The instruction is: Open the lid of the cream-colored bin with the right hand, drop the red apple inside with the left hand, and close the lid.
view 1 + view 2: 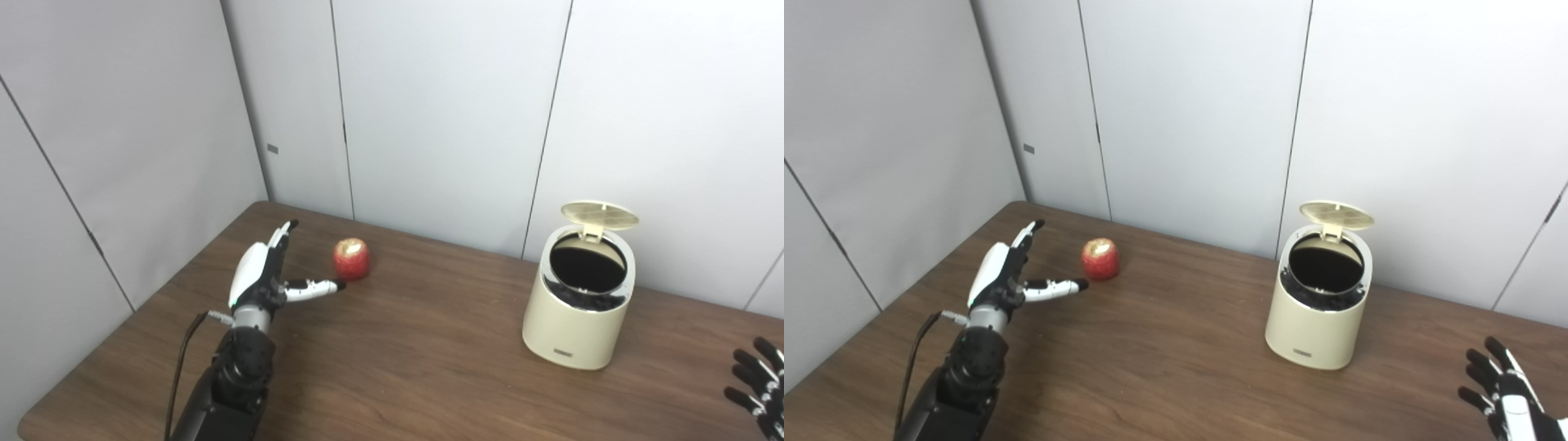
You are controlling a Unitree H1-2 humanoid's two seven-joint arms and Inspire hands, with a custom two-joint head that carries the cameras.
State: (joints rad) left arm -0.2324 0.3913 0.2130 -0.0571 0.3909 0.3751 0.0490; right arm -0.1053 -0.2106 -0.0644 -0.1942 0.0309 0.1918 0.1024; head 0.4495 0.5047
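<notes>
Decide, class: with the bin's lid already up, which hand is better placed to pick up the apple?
Left. The left hand is open right beside the apple, thumb reaching toward it. The right hand waits at the table's near right edge, beyond the bin.

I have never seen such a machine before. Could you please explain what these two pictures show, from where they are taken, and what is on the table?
Both pictures come from two cameras side by side on a humanoid robot's head, so they show one scene from places a little apart. The robot looks down at a brown wooden table. Its left hand is open, fingers spread, just beside a red apple and not holding it. Its right hand is at the lower right edge, also open and empty. A cream-colored bin stands on the table with its lid flipped up, so the dark inside shows. Nothing is held.
</notes>
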